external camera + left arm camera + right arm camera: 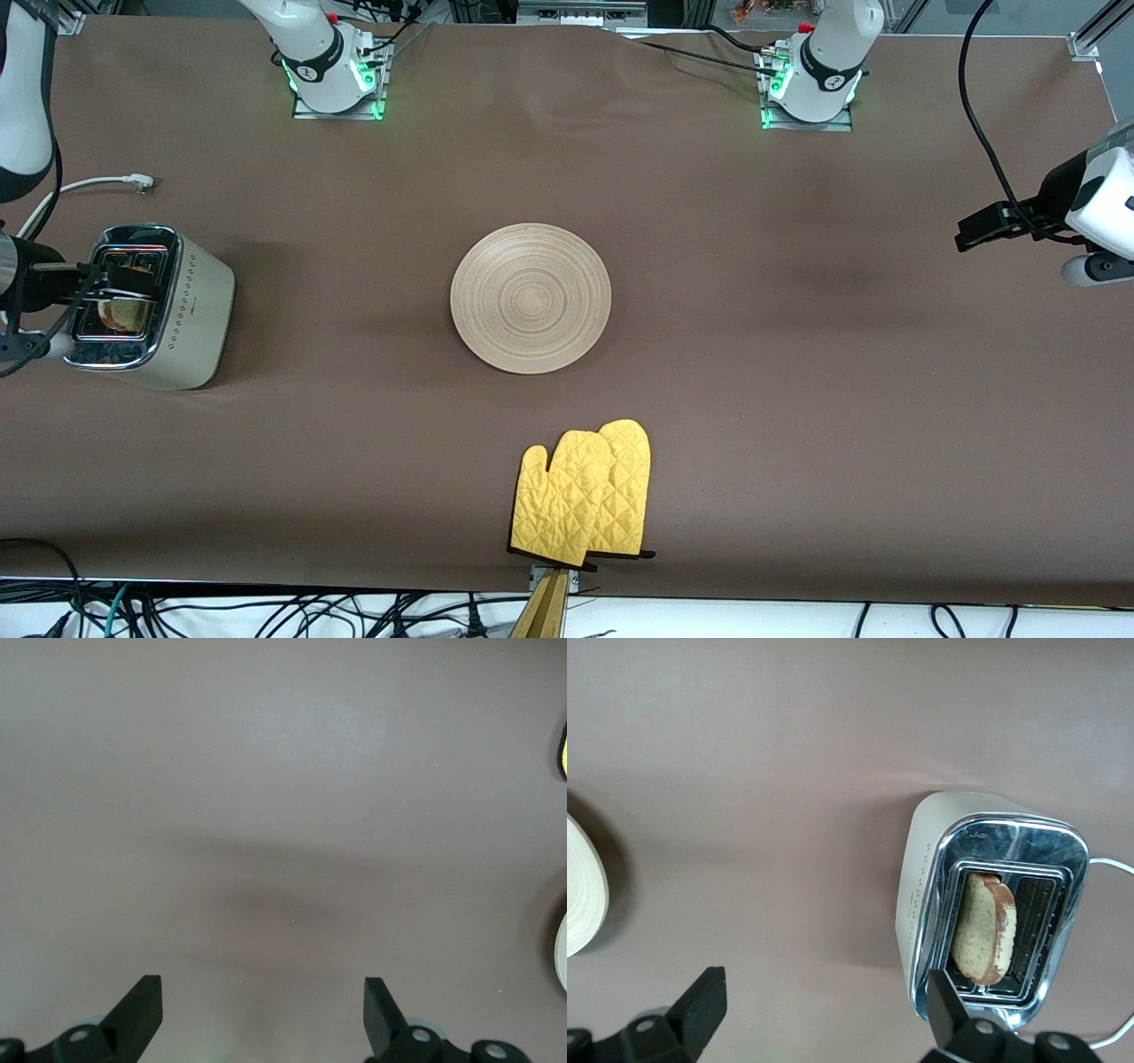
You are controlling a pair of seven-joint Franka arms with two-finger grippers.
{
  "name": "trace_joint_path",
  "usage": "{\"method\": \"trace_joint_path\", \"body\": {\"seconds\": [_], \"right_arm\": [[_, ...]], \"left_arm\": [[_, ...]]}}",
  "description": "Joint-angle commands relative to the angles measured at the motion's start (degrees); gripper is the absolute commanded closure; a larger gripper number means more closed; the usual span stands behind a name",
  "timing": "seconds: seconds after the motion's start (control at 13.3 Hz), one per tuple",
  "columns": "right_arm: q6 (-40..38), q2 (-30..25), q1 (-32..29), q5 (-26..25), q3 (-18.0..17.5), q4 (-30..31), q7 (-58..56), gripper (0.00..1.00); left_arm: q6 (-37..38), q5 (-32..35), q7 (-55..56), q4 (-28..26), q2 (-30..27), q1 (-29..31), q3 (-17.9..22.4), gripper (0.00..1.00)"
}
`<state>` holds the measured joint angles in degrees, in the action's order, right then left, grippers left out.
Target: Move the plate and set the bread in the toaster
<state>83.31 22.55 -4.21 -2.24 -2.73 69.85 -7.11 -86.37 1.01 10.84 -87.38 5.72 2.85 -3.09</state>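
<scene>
The round wooden plate (531,298) lies bare in the middle of the table; its rim (580,886) also shows in the right wrist view. The cream toaster (190,310) stands at the right arm's end of the table. The bread (128,313) stands upright in one slot, brown crust showing (983,926); the other slot looks empty. My right gripper (84,283) hangs open over the toaster (921,904), holding nothing (824,1010). My left gripper (974,230) waits open and empty over bare table at the left arm's end (261,1010).
A pair of yellow quilted oven mitts (589,496) lies near the front table edge, nearer to the front camera than the plate. The toaster's white cord and plug (133,182) trail on the table toward the right arm's base.
</scene>
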Motion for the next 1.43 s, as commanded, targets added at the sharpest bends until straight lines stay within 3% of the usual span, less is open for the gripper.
{"method": "trace_joint_path", "body": {"seconds": [0.0, 0.23, 0.38, 0.98, 1.2, 1.35], "right_arm": [[1.6, -4.8, -0.5, -0.6, -0.9, 4.8, 0.9, 0.0], [7.3, -11.9, -0.7, -4.8, -5.3, 13.5, 4.5, 0.0], [11.2, -18.5, -0.8, -4.5, -6.0, 21.6, 6.1, 0.0], [10.7, -26.1, -1.3, -1.8, -6.3, 29.0, 5.3, 0.0], [9.9, -26.3, 0.0, 0.2, -0.3, 29.1, 1.2, 0.0], [9.7, -26.2, 0.6, 0.2, 1.2, 29.2, 0.2, 0.0]], "left_arm": [[-0.6, 1.4, -0.3, 1.2, 0.8, 0.1, -0.2, 0.0], [-1.3, 1.8, -0.3, 1.0, 0.8, 0.1, -0.2, 0.0], [-1.3, 1.8, -0.4, 0.9, 0.8, 0.1, -0.2, 0.0], [-1.3, 1.8, -0.4, 0.9, 0.8, 0.1, -0.2, 0.0], [-1.3, 1.8, -0.4, 0.9, 0.8, 0.1, -0.2, 0.0], [-1.3, 1.8, -0.4, 0.9, 0.8, 0.1, -0.2, 0.0]]}}
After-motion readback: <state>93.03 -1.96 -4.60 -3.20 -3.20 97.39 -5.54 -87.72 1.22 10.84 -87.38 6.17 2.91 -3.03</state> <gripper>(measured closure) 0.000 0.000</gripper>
